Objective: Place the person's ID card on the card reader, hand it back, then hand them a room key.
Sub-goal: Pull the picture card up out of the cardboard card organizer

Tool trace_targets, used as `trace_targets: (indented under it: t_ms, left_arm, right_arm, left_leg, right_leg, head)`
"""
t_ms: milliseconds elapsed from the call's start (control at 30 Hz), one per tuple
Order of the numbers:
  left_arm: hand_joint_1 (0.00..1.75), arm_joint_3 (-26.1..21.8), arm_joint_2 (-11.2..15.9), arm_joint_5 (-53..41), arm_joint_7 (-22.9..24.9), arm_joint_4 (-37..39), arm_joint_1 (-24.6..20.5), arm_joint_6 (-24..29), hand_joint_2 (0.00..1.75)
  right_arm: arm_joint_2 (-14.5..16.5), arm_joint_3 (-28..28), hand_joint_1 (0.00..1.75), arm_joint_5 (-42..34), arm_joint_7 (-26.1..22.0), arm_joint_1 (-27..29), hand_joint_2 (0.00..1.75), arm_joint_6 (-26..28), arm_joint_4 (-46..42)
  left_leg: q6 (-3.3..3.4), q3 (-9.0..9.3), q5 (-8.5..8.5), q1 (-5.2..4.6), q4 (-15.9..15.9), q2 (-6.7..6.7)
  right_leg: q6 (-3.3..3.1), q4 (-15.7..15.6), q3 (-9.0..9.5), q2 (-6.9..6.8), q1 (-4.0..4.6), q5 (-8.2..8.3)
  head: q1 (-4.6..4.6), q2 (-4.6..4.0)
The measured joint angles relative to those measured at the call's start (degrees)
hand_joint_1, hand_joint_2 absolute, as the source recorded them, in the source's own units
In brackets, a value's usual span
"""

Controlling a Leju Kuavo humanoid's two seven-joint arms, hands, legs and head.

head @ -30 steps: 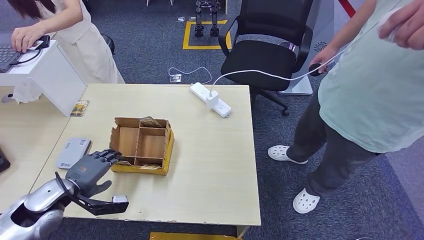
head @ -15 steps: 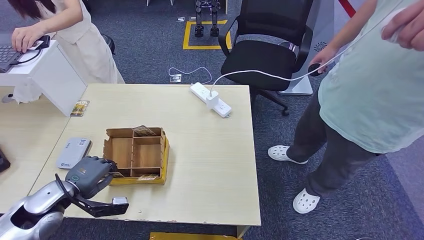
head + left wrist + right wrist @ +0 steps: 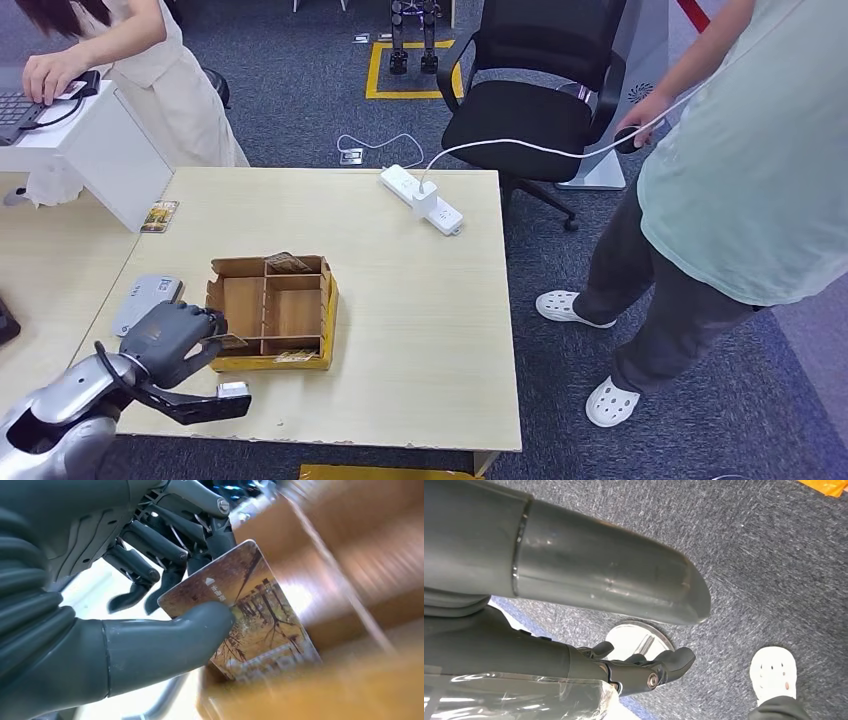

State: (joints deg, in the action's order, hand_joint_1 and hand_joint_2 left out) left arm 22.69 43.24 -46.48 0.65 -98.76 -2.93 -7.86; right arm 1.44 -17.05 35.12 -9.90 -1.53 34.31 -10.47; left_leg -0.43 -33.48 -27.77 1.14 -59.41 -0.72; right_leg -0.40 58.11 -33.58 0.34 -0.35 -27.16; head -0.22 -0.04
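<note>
The left hand [image 3: 150,605] pinches a room key card [image 3: 250,615] between thumb and fingers, at the near left corner of the cardboard divider box [image 3: 300,300]. The card looks thin, stiff, light and slippery; holding near one edge seems best. The right hand [image 3: 644,670] hangs with fingers curled, holding nothing.

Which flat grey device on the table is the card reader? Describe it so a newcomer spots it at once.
Start at the light wooden table and find the open cardboard box with dividers. The card reader lies flat just beside it, above the left robot hand. It is the only grey slab; the power strip is white.
</note>
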Motion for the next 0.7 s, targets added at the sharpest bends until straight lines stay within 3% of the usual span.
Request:
trace_targets:
  t_ms: [200,367,500,700]
  left_arm:
    - [1.75,-7.8,1.2,2.2,0.0,-2.2,-3.5,0.0,1.75]
    - [1.75,-11.3,0.2,0.4,0.3,-1.7,-7.9,1.6,1.75]
    - [1.75,-11.4,-2.8,-6.1,2.5,2.7,-13.9,5.0,1.75]
    - [1.75,-10.2,-10.0,-14.7,6.1,14.7,-24.5,11.3,1.75]
  right_arm:
    - [0.0,0.3,0.0,0.1,-0.7,0.1,0.0,0.1,0.0]
    - [0.0,0.4,0.0,0.8,-0.7,0.1,0.0,0.0,0.0]
    - [0.1,0.3,0.0,2.3,-0.4,-0.1,0.0,-0.1,-0.3]
    - [0.2,0.0,0.0,4.0,0.0,-0.7,0.0,-0.2,-1.3]
  left_leg:
    - [-0.05,0.0,0.04,0.02,0.0,0.02]
    - [-0.05,0.01,0.06,0.01,0.0,0.06]
    - [-0.04,0.01,0.09,0.0,0.0,0.14]
    - [-0.01,0.0,0.18,-0.01,0.0,0.21]
  right_leg:
    - [-0.03,0.0,0.01,-0.02,0.01,0.02]
    - [-0.04,0.0,0.01,-0.05,0.01,0.03]
    - [-0.04,0.0,0.03,-0.13,0.0,0.04]
    - [-0.03,0.0,0.03,-0.17,-0.01,0.11]
  head:
    - [0.05,0.0]
    - [0.05,0.0]
    - [0.05,0.0]
    - [0.05,0.0]
